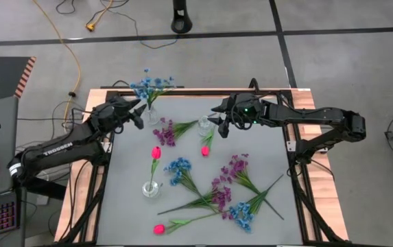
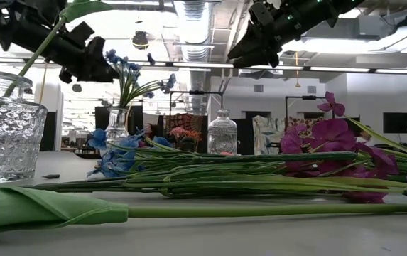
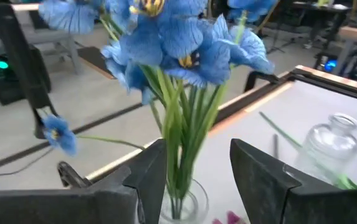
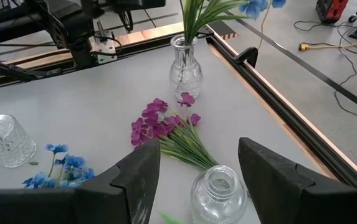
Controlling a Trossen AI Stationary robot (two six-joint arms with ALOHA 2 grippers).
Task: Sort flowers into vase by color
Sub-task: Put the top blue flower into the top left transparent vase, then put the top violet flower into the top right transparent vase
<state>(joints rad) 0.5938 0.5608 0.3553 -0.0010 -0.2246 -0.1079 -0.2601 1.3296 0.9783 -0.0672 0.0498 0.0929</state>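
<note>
Grey bench (image 1: 265, 147), far edge: left gripper (image 1: 138, 114) part open beside blue flowers (image 3: 178, 43) in vase (image 1: 153, 115). Right gripper (image 1: 218, 116) spread above empty bottle vase (image 4: 218, 193). Next, probably, picking up purple stem (image 1: 172, 130).

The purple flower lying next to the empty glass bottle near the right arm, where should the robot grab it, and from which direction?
Probably grip the purple flower on its green stalk just behind the blooms, coming straight down: it lies flat, its stalk pointing toward the bottle, and the open right gripper hovers above.

Grey tiled floor (image 1: 333, 62) surrounds the worktop (image 1: 258, 144); a yellow cable (image 1: 66, 48) trails at ten o'clock, silver ceiling ducts (image 2: 196, 21) run overhead.
</note>
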